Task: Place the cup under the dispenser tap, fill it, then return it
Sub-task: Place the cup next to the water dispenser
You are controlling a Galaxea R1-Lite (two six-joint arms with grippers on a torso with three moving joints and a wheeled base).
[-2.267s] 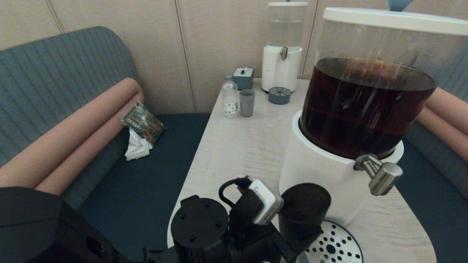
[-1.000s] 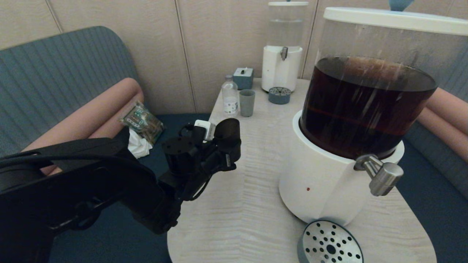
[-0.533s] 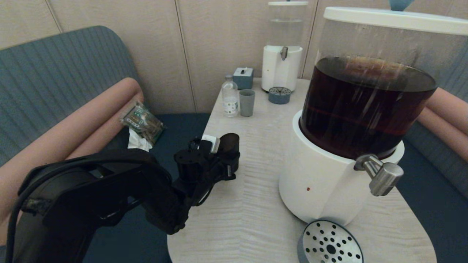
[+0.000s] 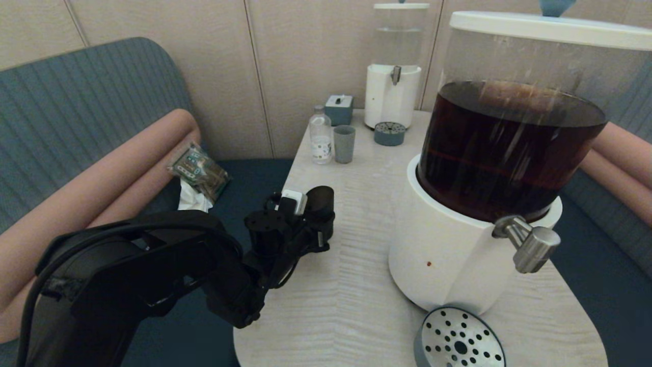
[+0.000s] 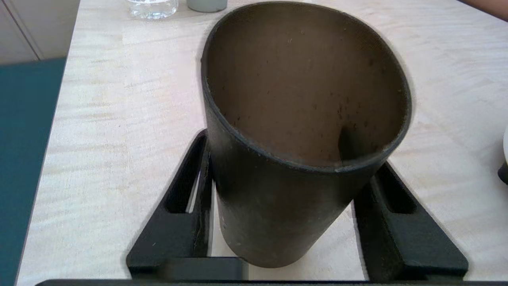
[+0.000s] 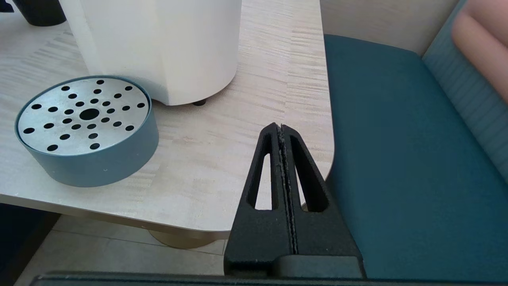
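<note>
The left gripper clasps the cup at the table's nine o'clock edge, well apart from the dispenser tap. Lower it squarely before letting go. Only the left wrist view reveals the cup's drink-filled inside. The right gripper idles, fingers pressed together.
</note>
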